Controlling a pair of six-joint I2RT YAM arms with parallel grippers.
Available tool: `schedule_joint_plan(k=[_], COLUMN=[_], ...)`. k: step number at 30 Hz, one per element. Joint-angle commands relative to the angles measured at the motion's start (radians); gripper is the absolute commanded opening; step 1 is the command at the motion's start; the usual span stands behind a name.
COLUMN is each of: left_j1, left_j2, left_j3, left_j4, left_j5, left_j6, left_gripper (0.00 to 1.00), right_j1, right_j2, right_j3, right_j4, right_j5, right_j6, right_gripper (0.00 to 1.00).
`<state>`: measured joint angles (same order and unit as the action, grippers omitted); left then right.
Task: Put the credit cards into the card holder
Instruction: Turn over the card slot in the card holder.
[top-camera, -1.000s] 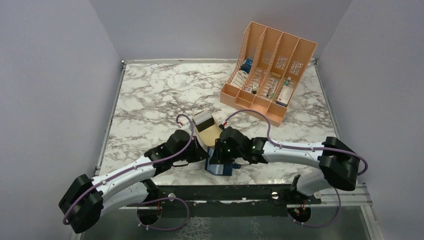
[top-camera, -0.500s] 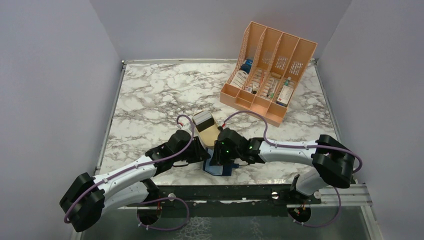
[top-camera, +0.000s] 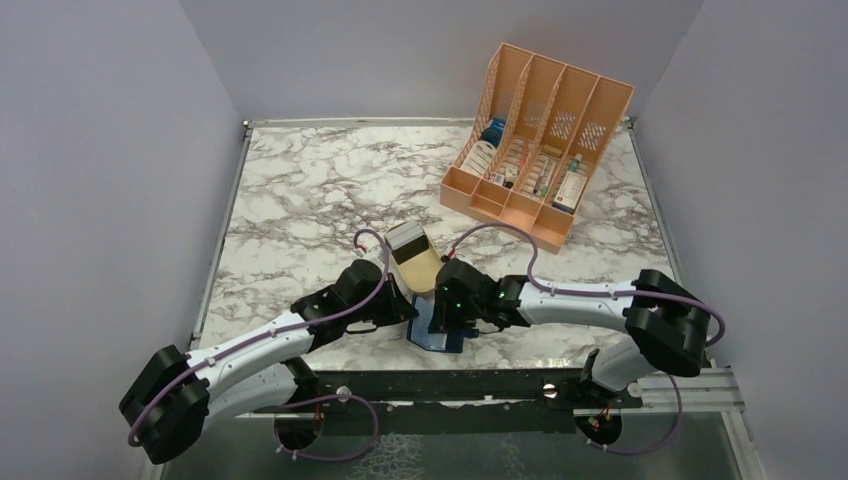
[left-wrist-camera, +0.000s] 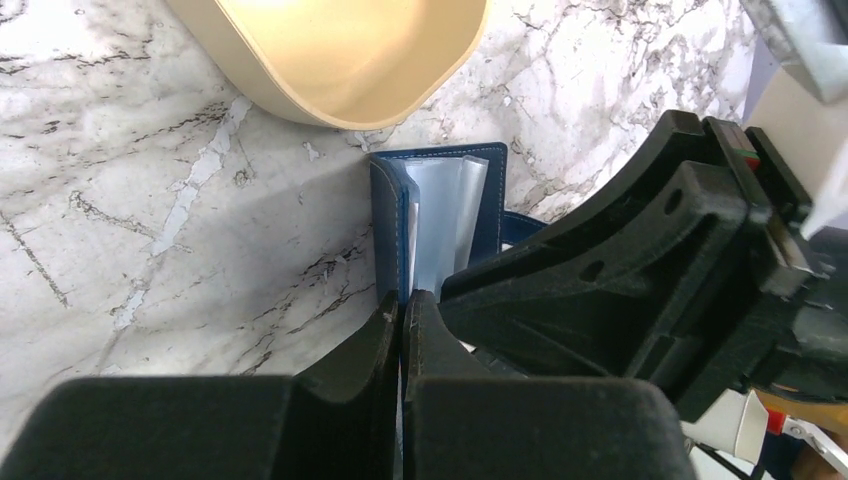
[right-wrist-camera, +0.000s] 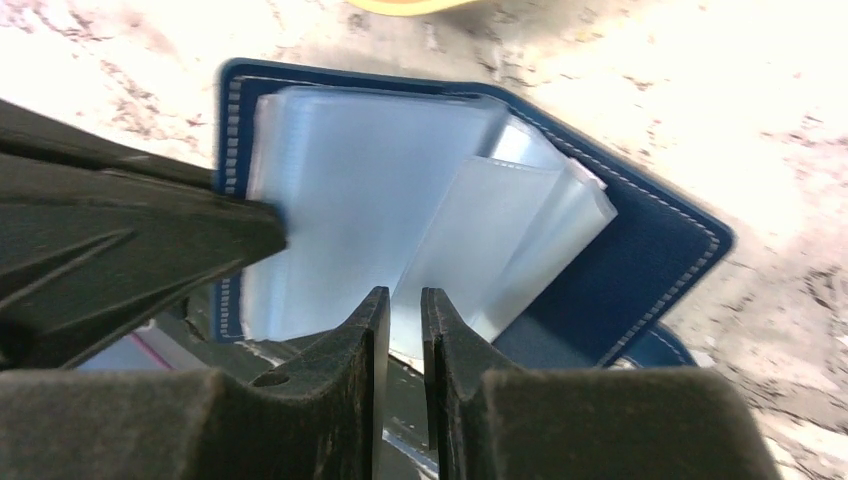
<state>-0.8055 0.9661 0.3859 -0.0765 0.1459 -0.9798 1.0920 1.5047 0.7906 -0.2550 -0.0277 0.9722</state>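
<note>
Navy-blue card holder (right-wrist-camera: 660, 250), open
Left gripper (left-wrist-camera: 402, 310) pinches cover (left-wrist-camera: 383, 230), right gripper (right-wrist-camera: 398, 305) is slightly open at clear sleeve (right-wrist-camera: 500, 230); slipping could shut it.

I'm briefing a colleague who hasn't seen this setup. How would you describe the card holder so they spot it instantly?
Find the marble table, then the gold tin near its front middle. Just on the tin's near side is the card holder: small, navy, stitched, open on clear plastic sleeves, unlike the deep gold tin.
</note>
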Motion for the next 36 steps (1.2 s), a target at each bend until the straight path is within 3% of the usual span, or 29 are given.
schedule_joint_plan(k=[1,8,18,27,36], left_j1=[-0.001,-0.001,-0.001,-0.001,-0.001], left_j2=[-0.034,-0.062,-0.041,-0.043,-0.050], left_j3=[0.032,0.031,0.031,0.036,0.032], left_j4=[0.017,0.000,0.005,-0.011,-0.019], left_j5=[0.001,-0.015,-0.009,-0.016,-0.028], left_j6=[0.008,0.006,0.006,0.005,-0.004], left_gripper=[0.00,0.00,0.00,0.00,0.00], right_j1=[0.005,0.005,0.005,0.005,0.004], right_j2=[-0.030,-0.079,-0.089,-0.046,0.035], right_j3=[0.005,-0.012,0.099,0.191,0.164], right_j4=[-0.114,-0.227,-0.289,-0.272,-0.188], right_j5=[0.098,0.183,0.176,0.152,0.108], right_j6=[0.003,0.026,-0.006,-0.052,-0.072], right_gripper=[0.19,0.21,0.24,0.25,0.25])
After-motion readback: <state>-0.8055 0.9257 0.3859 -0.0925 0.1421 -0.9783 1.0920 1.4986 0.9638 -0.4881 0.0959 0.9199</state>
